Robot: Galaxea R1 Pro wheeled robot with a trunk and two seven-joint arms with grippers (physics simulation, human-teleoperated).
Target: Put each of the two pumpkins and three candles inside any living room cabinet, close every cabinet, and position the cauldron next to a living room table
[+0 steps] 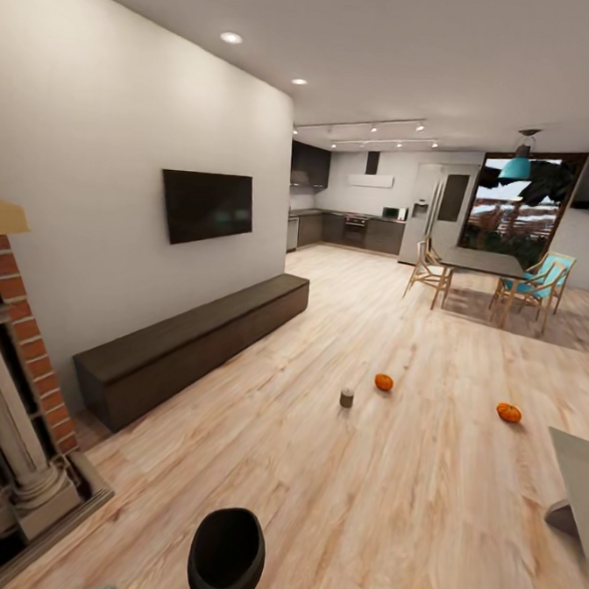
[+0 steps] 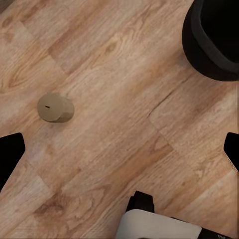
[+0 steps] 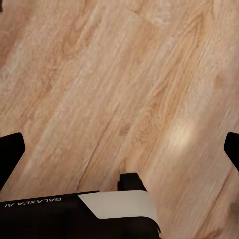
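Plainly nothing stored yet. Left gripper (image 2: 119, 154) spread wide and empty over the plank floor (image 2: 114, 89), with a small beige candle (image 2: 55, 107) near the cauldron (image 2: 214, 40). Right gripper (image 3: 119, 154) equally wide and empty, over bare planks.

Beyond the cauldron, well apart from it: an olive-grey candle (image 1: 346, 397) standing upright, then two pumpkins, one (image 1: 383, 382) near that candle, the other (image 1: 508, 412) further to the right. Left of the cauldron and further off, along the wall, the low dark TV cabinet (image 1: 190, 344), apparently shut. Right of the cauldron, only a corner of the grey table (image 1: 580, 477).

Probably easy to go wrong on the first pick:
- Could knock the cauldron with the arm when reaching down for the beige candle.
- Could push such a small candle away if pinched off-centre.
- Could also squeeze a round pumpkin out of the fingers.
- Later, easy to leave a drawer open.
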